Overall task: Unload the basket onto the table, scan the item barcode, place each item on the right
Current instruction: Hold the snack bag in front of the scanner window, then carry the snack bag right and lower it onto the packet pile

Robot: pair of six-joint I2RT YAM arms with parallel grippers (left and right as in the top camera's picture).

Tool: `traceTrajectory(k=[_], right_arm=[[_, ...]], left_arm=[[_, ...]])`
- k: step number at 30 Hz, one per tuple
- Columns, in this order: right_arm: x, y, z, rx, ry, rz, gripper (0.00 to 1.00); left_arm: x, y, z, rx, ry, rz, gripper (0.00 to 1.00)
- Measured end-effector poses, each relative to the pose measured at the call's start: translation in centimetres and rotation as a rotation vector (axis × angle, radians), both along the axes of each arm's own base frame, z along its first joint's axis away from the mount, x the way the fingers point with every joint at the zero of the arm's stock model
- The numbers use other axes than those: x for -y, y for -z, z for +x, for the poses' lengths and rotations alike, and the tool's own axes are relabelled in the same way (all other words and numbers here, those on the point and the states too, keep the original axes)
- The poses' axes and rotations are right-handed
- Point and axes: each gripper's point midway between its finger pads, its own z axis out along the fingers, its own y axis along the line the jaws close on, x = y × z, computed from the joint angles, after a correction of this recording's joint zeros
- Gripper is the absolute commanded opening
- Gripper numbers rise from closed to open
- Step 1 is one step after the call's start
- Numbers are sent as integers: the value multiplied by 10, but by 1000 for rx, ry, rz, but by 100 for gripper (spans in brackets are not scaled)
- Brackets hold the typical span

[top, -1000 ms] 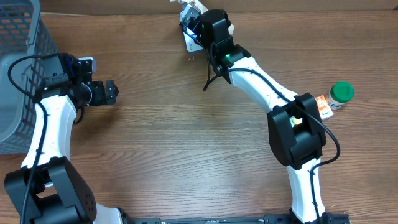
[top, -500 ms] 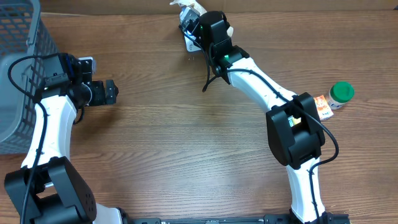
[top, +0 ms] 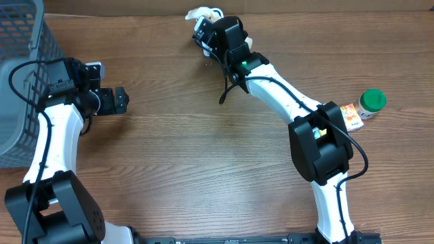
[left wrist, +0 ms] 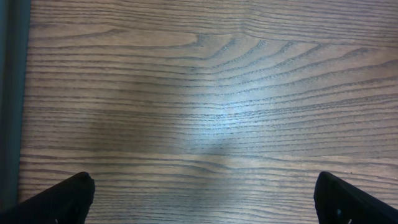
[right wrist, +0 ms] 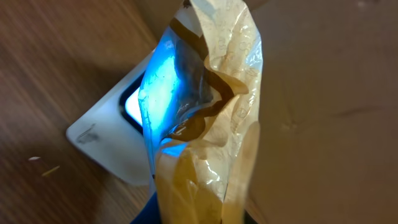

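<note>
1. No writing can be read on the packet (right wrist: 211,93). Print on the small orange-and-white box (top: 350,115) is too small to be made out.
2. The packet is made of glossy, crinkled film, cream and yellow with a brown edge band. Its upper end is crumpled and folded over.
3. The packet is held at the far edge of the table (top: 203,169), above and in front of the scanner (right wrist: 102,134). Part of the film is lit blue by the scanner window.
4. The scanner is seen as a white, smooth, wedge-shaped body with rounded corners and a dark-framed glowing window. It rests on the table.
5. The right gripper (top: 203,28) is closed on the lower end of the packet. Its fingers are hidden in the right wrist view.
6. The left gripper (left wrist: 205,205) is spread wide, with nothing between its black fingertips (left wrist: 68,196). It is held over bare table, just beside the basket (top: 20,68).
7. The basket is made of grey mesh with straight walls and is set at the left edge of the table.
8. The table surface is a brown wood-grain laminate with a dull sheen.
9. A round bottle with a green cap (top: 371,102) stands at the right side, touching or just beside the small box, well apart from the packet.
</note>
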Motion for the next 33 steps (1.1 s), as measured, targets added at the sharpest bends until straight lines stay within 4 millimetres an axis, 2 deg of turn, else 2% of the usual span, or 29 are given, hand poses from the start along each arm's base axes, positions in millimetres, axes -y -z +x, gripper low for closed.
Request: traceTrajectory(k=[11, 16, 22, 25, 27, 30, 33], right_arm=[[-8, 3, -4, -23, -28, 25, 8], [-9, 3, -4, -41, 31, 130, 6], [0, -2, 0, -65, 122, 267, 6], [13, -19, 1, -65, 176, 339, 7], [27, -39, -5, -78, 219, 379, 7], [51, -77, -20, -91, 282, 436, 8], [85, -113, -55, -154, 366, 478, 13]], left_arm=[[0, 0, 0, 0, 0, 0, 100], [0, 0, 0, 0, 0, 0, 100], [0, 0, 0, 0, 0, 0, 100], [0, 0, 0, 0, 0, 0, 100], [0, 0, 0, 0, 0, 0, 100], [0, 0, 0, 0, 0, 0, 100], [0, 0, 0, -1, 0, 0, 100]])
